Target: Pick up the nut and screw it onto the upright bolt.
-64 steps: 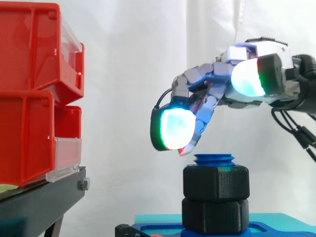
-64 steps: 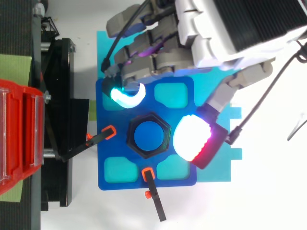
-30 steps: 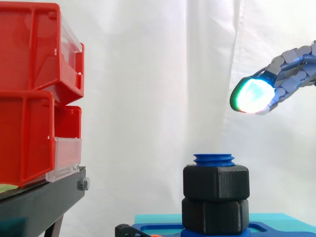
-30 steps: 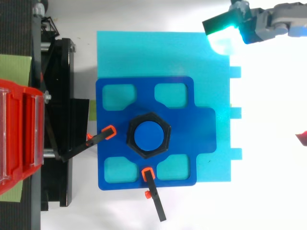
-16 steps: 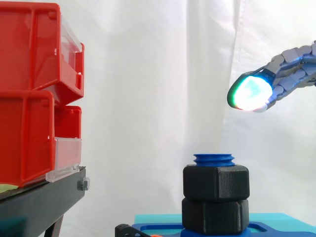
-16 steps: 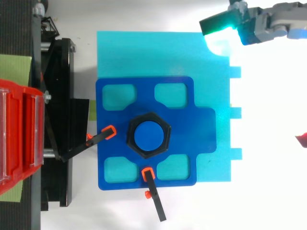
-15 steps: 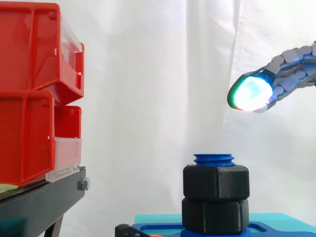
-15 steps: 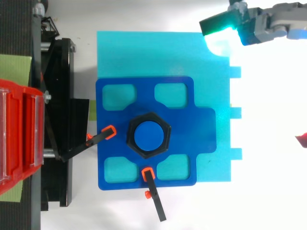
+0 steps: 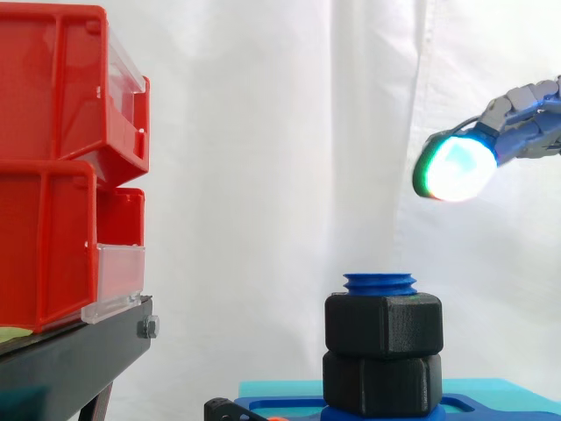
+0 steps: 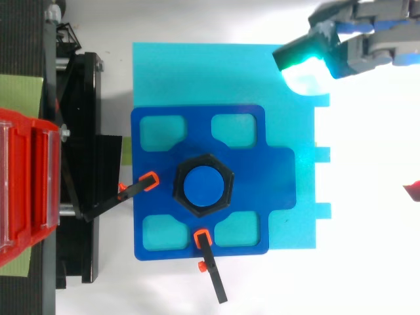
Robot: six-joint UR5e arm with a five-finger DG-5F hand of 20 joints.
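**Nut on bolt; hand free, up & off to one side.**

Side view: upper nut [image 9: 383,324] sits on the upright blue bolt [image 9: 379,282], touching a lower nut [image 9: 381,384], w/ a bit of thread showing above. Prob. seated, so task looks about done. Hand [image 9: 526,123] hangs high at right, well apart from the bolt. Its fingers are near straight, glowing pad [image 9: 453,168] pointing left & slightly down, gripping nothing. Red bins [image 9: 53,158] on black stand [image 9: 70,360] at left, not involved.

Top view: bolt [image 10: 203,186] w/ nut round it stands mid dark-blue base plate [image 10: 262,170] on a cyan sheet [image 10: 197,72]. Orange-tipped clamps [image 10: 149,179] rest on the plate, prob. to stop it turning under torque. Hand [image 10: 374,49] is over the sheet's corner at view's top right, clear of the nut.
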